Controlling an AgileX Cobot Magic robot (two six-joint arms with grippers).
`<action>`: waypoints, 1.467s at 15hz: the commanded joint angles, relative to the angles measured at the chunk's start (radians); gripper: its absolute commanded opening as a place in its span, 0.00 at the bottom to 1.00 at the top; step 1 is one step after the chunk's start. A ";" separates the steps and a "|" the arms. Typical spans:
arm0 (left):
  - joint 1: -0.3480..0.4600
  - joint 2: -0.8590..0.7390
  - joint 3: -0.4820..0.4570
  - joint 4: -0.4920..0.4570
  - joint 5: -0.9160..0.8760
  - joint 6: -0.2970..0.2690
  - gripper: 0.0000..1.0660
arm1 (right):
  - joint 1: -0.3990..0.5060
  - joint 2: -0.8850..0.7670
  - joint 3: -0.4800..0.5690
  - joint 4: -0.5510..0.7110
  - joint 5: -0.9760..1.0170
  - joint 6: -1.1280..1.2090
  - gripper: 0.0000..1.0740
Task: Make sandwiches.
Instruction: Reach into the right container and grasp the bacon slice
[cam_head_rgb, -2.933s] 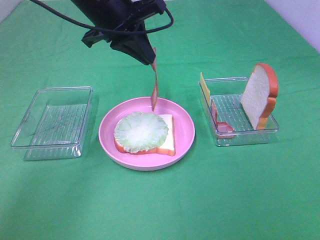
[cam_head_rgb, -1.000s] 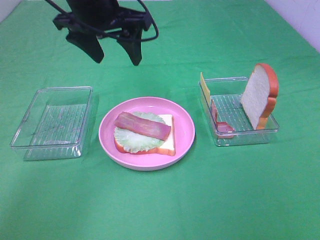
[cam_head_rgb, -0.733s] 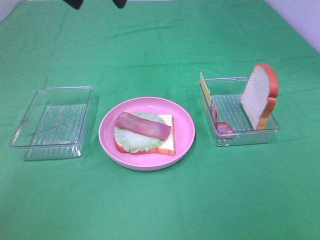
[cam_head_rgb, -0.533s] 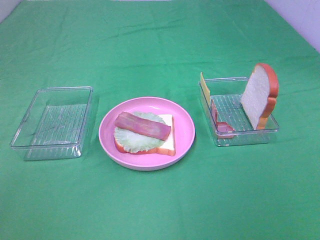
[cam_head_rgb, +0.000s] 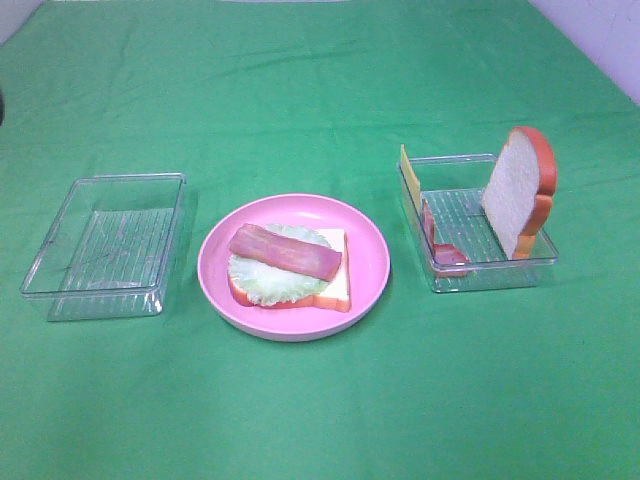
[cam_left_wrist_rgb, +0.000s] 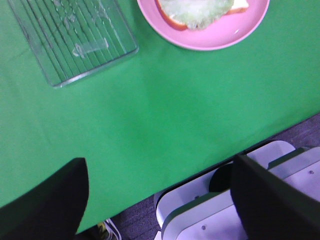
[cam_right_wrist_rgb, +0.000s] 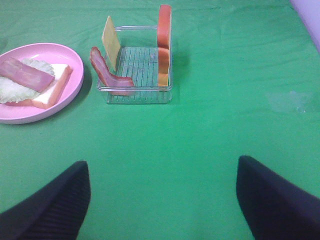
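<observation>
The sandwich in the making lies on the pink plate (cam_head_rgb: 372, 262): a bread slice (cam_head_rgb: 336, 282), lettuce (cam_head_rgb: 262, 282) and a bacon strip (cam_head_rgb: 285, 252) on top. A second bread slice (cam_head_rgb: 515, 195) stands upright in the right tray (cam_head_rgb: 490, 276) with a cheese square (cam_head_rgb: 408, 176) and another bacon strip (cam_head_rgb: 440, 252). Neither gripper shows in the exterior view. My left gripper (cam_left_wrist_rgb: 159, 161) is open and empty above the table's front edge. My right gripper (cam_right_wrist_rgb: 162, 162) is open and empty, well short of the right tray (cam_right_wrist_rgb: 135, 94).
An empty clear tray (cam_head_rgb: 100, 245) stands left of the plate and also shows in the left wrist view (cam_left_wrist_rgb: 75, 42). The left wrist view shows the table edge and a white base (cam_left_wrist_rgb: 200, 215) below it. Green cloth covers the table.
The left gripper held the bacon strip above the plate, let it go onto the lettuce, opened, and withdrew out of the exterior view. Nothing else moved.
</observation>
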 joint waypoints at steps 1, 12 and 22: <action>-0.008 -0.106 0.104 0.004 0.051 -0.008 0.70 | -0.005 -0.008 0.003 0.001 -0.009 -0.002 0.71; -0.008 -0.907 0.436 0.102 -0.029 0.070 0.70 | -0.005 -0.008 -0.002 -0.001 -0.079 -0.002 0.71; -0.008 -1.076 0.574 0.112 -0.173 0.093 0.70 | -0.005 0.454 -0.011 0.036 -0.688 -0.002 0.71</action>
